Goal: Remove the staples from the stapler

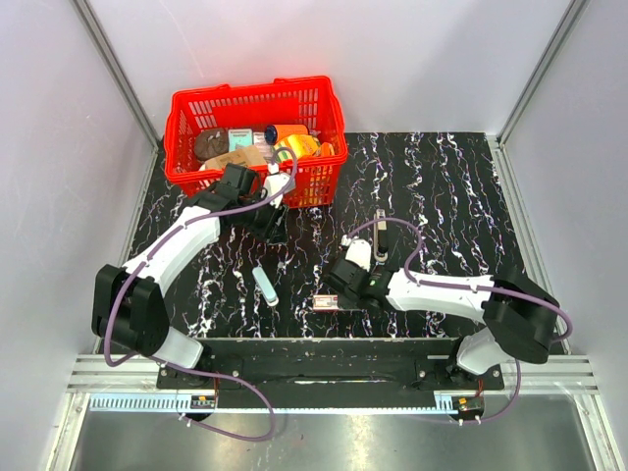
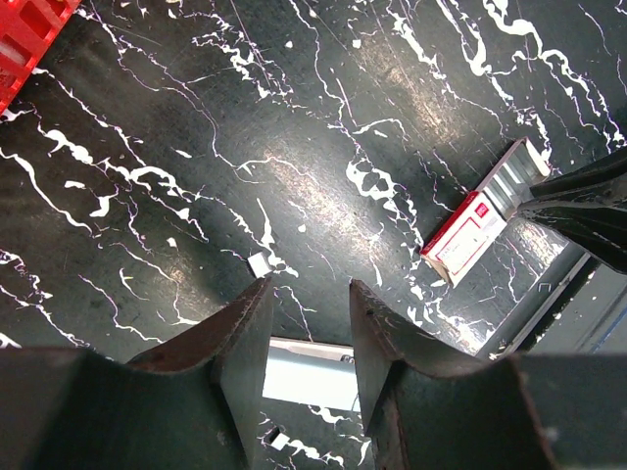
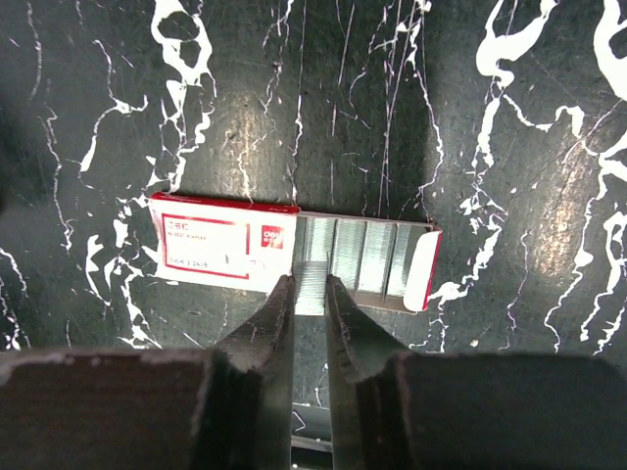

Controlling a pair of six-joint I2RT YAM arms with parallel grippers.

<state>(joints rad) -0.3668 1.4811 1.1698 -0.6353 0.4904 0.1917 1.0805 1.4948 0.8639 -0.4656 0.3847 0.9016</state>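
The stapler [image 1: 381, 234] lies slim and dark on the marbled table, right of centre, behind my right arm. My right gripper [image 1: 337, 292] [image 3: 309, 284] is shut on a silvery strip of staples [image 3: 312, 270] and holds it over the open red-and-white staple box [image 3: 225, 250] [image 1: 327, 301], whose tray holds more strips [image 3: 367, 255]. My left gripper [image 1: 273, 224] [image 2: 310, 289] is open and empty, hanging above the table near the basket. A pale blue-white bar [image 2: 309, 372] [image 1: 265, 285] shows between its fingers, lower down on the table.
A red plastic basket [image 1: 324, 98] full of assorted items stands at the back left, just behind my left gripper. The staple box also shows in the left wrist view [image 2: 468, 233], beside the dark right gripper [image 2: 588, 206]. A small white scrap [image 2: 258, 264] lies on the table.
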